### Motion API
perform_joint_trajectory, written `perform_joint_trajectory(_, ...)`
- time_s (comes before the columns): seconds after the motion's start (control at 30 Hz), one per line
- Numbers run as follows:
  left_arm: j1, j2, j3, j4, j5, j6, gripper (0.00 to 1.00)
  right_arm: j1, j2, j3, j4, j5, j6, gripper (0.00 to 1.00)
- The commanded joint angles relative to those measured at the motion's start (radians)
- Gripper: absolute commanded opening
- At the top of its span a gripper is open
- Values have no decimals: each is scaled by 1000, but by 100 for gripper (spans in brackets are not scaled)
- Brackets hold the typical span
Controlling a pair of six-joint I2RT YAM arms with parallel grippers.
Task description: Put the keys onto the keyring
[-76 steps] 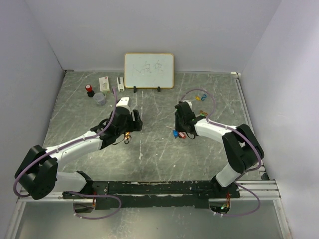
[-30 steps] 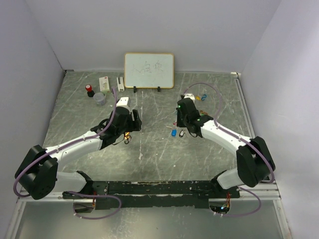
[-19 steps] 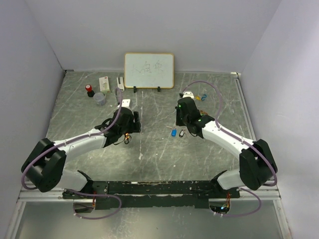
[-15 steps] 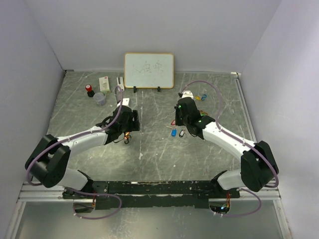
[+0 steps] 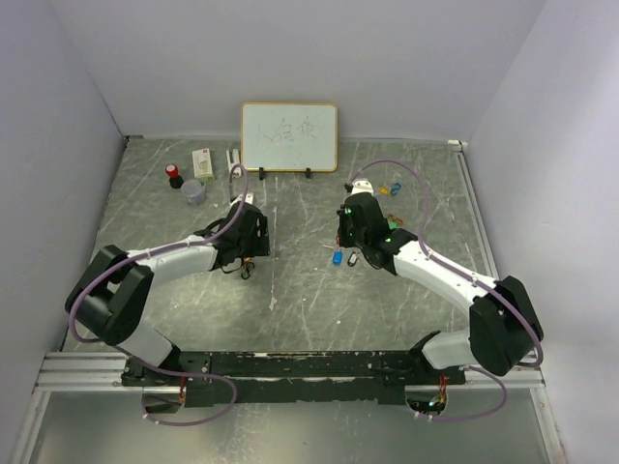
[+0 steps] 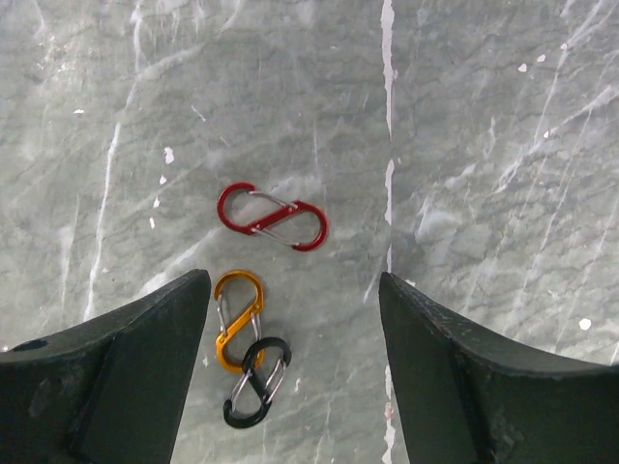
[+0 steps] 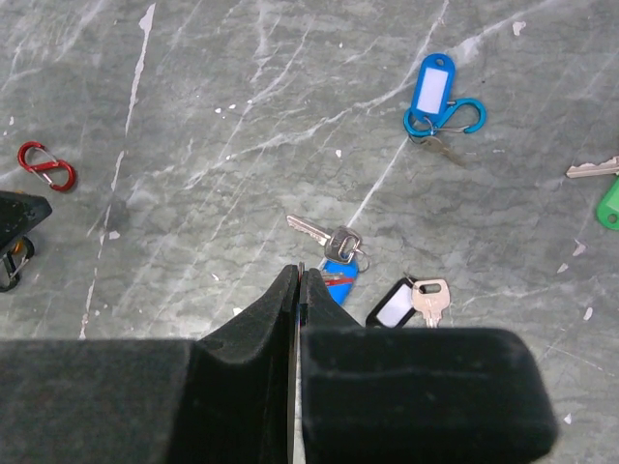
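Wide-spread left gripper [image 6: 292, 282] over red S-clip [image 6: 272, 217], orange S-clip [image 6: 236, 319], black S-clip [image 6: 255, 382]; right gripper [image 7: 298, 275] pinched closed above blue key tag [image 7: 340, 278], mid table [image 5: 309, 290].

Flat on the counter [image 7: 193, 77], apart from each other: a silver key [image 7: 311, 230] joined to a small blue tag [image 7: 344, 274]; a pale key [image 7: 431, 293] with a black tag [image 7: 395, 307]; a labelled blue tag [image 7: 432, 89]; a green tag [image 7: 609, 205], cut by the frame, perhaps with its own key.

We see a whiteboard [image 5: 289, 136] upright by the far wall, a white box [image 5: 202, 160] and grey cup [image 5: 193, 191] to its left.
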Motion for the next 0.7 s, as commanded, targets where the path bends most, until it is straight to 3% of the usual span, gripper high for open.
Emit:
perform_joint_trajectory(0.0, 4, -83, -22, -50, 4, -5, 82, 7, -33, -24, 41, -6, 5, 0)
perform_joint_trajectory(0.17, -13, -146, -63, -89, 7, -13, 81, 11, -28, -20, 35, -4, 2, 0)
perform_joint_trajectory(0.33, -97, -180, -101, -95, -41, -19, 81, 15, -29, -23, 43, -5, 4, 0)
perform_joint_trajectory(0.67, -202, -120, -122, -124, -208, -54, 81, 24, -46, -34, 38, 1, 10, 0)
